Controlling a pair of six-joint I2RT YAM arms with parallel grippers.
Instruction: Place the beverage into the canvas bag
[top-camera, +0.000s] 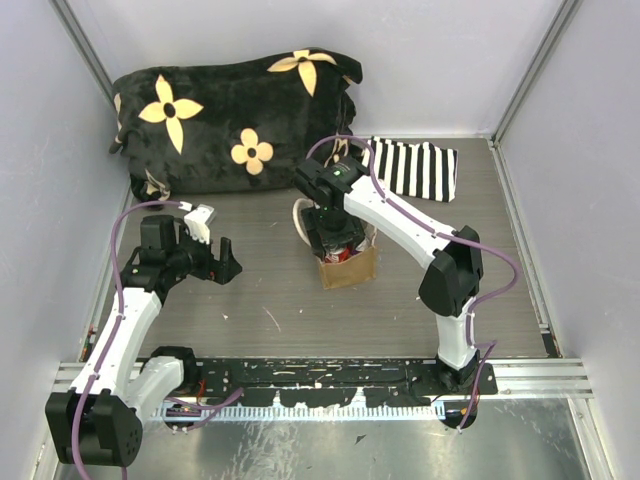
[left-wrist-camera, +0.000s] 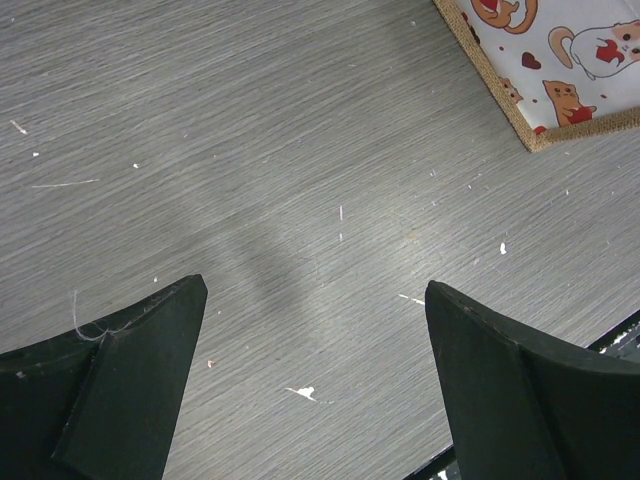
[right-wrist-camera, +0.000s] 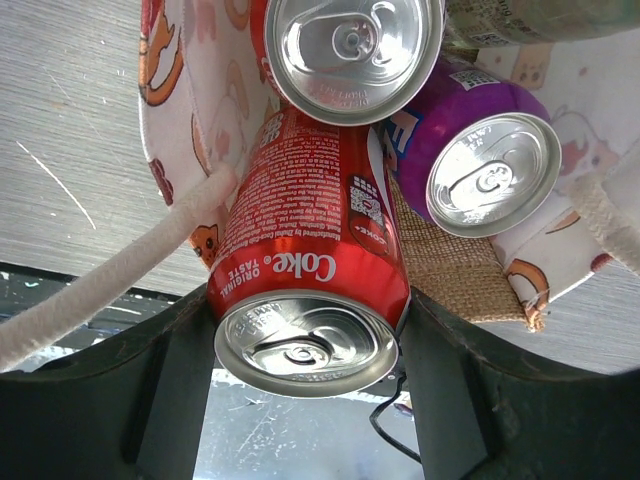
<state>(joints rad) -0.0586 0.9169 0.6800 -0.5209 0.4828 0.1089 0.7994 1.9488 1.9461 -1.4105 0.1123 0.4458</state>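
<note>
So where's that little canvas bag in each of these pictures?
Top external: the canvas bag stands mid-table, under the right end effector.
Left wrist: just its cat-print corner, top right.
Right wrist: burlap and cat-print fabric behind the Coke can, upper frame.
Shared landmark: the grey table, in all three.

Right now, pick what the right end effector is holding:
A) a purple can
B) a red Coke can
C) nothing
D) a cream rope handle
B: in the right wrist view, the right end effector has a finger pressed against each side of the red Coke can. The purple can sits apart from it, inside the canvas bag.
</note>
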